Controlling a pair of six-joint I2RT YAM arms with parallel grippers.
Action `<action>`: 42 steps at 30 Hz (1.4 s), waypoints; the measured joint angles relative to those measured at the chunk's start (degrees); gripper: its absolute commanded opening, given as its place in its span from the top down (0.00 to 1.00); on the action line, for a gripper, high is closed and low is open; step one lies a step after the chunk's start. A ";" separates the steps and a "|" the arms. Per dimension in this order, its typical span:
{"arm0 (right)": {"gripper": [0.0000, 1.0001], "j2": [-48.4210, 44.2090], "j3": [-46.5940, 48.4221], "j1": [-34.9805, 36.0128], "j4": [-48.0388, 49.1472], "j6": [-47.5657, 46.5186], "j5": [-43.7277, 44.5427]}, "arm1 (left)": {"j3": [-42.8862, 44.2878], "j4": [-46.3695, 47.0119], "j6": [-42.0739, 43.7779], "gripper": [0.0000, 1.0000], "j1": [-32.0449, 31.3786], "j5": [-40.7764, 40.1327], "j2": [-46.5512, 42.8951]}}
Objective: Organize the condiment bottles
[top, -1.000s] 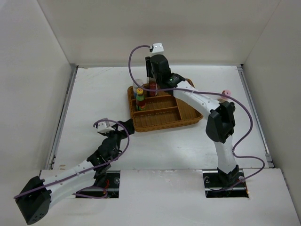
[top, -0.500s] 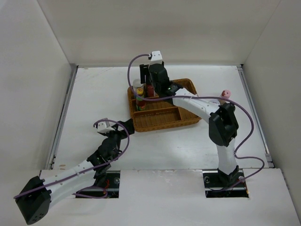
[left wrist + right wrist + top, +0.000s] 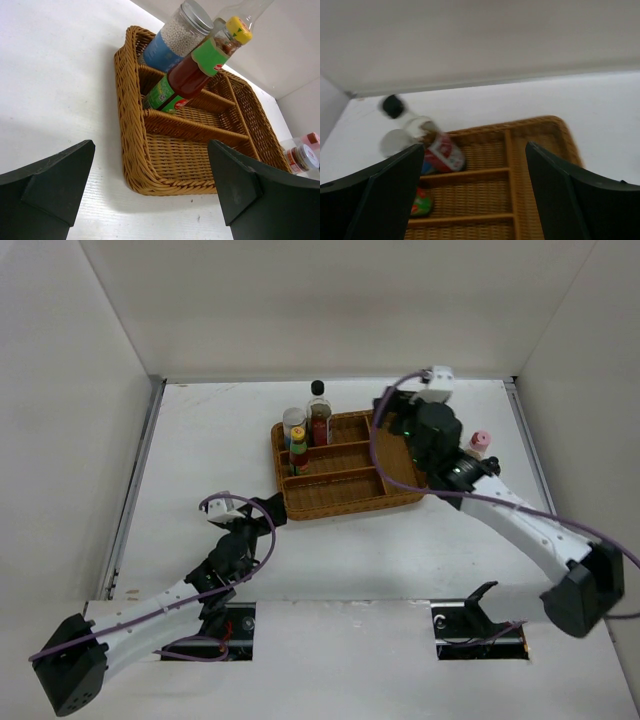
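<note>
The brown wicker tray (image 3: 350,490) holds three condiment bottles in its left end: a tall black-capped bottle (image 3: 319,416), a white-lidded jar (image 3: 293,421) and a yellow-capped red sauce bottle (image 3: 298,451). A pink-capped bottle (image 3: 481,440) stands on the table right of the tray, partly behind the right arm. My right gripper (image 3: 392,412) hovers open over the tray's back right corner, holding nothing. The right wrist view is blurred and shows the black-capped bottle (image 3: 440,150) left of the open right gripper (image 3: 475,147). My left gripper (image 3: 151,145) is open and empty, facing the tray's near left corner (image 3: 135,170).
In the left wrist view a small jar (image 3: 301,158) stands beside the pink-capped bottle (image 3: 312,138), right of the tray. White walls close the table at the back and sides. The tray's middle and front compartments (image 3: 345,480) hold nothing in their right parts.
My right gripper opened, let go of the tall black-capped bottle in the tray's back compartment and drew away to the right. The left arm has not moved.
</note>
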 measured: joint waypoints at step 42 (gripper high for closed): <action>0.44 -0.35 -28.41 -37.83 -3.21 12.07 3.80 | 0.00 1.36 -0.02 0.00 -1.14 0.26 2.51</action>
